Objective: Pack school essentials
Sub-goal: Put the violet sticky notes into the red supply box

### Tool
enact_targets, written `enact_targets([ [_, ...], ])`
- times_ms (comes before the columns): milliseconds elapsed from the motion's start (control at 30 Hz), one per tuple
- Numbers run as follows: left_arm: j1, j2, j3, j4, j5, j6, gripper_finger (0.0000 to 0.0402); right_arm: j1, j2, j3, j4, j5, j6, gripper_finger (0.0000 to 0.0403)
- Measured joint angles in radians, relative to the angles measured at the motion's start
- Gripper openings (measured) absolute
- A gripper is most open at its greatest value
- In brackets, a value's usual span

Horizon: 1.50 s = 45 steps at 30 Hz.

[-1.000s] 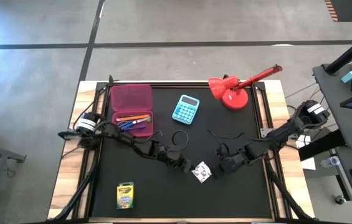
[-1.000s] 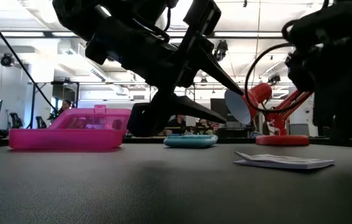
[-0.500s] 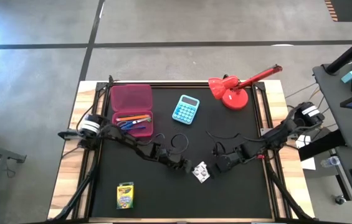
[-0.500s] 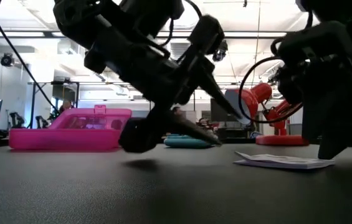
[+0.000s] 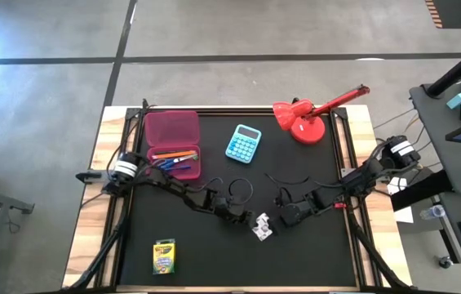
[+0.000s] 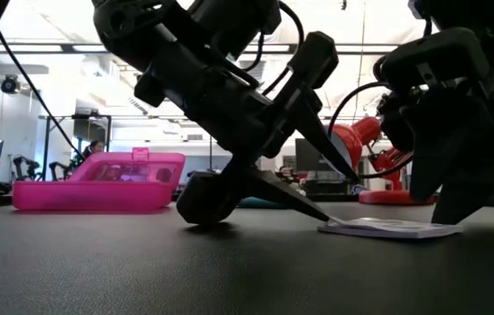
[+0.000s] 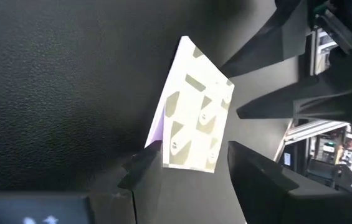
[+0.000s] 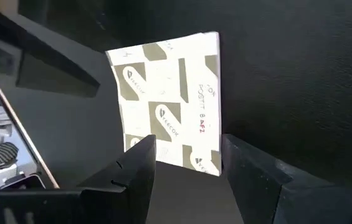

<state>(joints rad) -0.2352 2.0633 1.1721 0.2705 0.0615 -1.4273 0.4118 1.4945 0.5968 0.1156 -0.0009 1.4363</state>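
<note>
The white patterned square [image 5: 262,227] lies flat on the black mat between my two grippers. My left gripper [image 5: 246,219] is open just left of it and slants down at it [image 7: 194,112]. My right gripper [image 5: 281,217] is open at its right side, with a finger at either corner of the square [image 8: 166,106]. Orange pencils and blue pens lie in the open pink case [image 5: 173,145]. The yellow-green crayon box [image 5: 164,256] lies flat near the near edge. The scissors are not in view. My left gripper slants down from the table's left. The tip of its lower finger [image 6: 312,210] meets the square's left edge [image 6: 325,228] at the mat, and its other finger stands above the square, apart from it. My right gripper comes from the right with its fingers astride the square's right end. One finger [image 6: 456,206] stands against that edge [image 6: 446,231]. The square lies flat.
A turquoise calculator [image 5: 244,144] and a red desk lamp [image 5: 308,116] stand toward the far edge. A loose black cable [image 5: 291,175] curls behind the grippers. The pink case [image 6: 98,182] sits far left. There is bare mat between the crayon box and the square.
My left gripper has tipped down and moved right until its lower finger reached the square's edge. My right gripper has moved left and lower, up against the square. The square has slid a little toward the left and stays flat on the mat.
</note>
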Motion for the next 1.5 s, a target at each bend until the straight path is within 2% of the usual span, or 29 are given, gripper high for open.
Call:
enact_targets([
  [367, -0.004, 0.004, 0.011, -0.043, -0.008, 0.004, 0.0162, 0.0, 0.007, -0.001, 0.059, 0.0, -0.041, 0.0176],
  [600, -0.006, 0.004, 0.01, -0.063, -0.007, 0.004, 0.0162, 0.0, 0.008, -0.001, 0.201, 0.001, -0.087, 0.0176],
  [900, -0.007, 0.004, 0.018, -0.073, -0.007, 0.018, 0.0162, -0.003, 0.045, -0.002, 0.212, 0.03, -0.058, 0.0172],
  [1033, -0.007, 0.004, 0.019, -0.073, -0.007, 0.023, 0.0162, -0.003, 0.073, -0.002, 0.216, 0.03, -0.047, 0.0143],
  [1333, -0.008, 0.0, 0.016, -0.072, 0.003, 0.054, 0.0162, -0.003, 0.084, -0.001, 0.219, 0.027, -0.024, 0.0019],
  [1500, -0.007, -0.017, 0.011, -0.083, 0.043, 0.101, 0.0162, -0.003, 0.082, 0.0, 0.219, 0.023, -0.008, 0.001],
])
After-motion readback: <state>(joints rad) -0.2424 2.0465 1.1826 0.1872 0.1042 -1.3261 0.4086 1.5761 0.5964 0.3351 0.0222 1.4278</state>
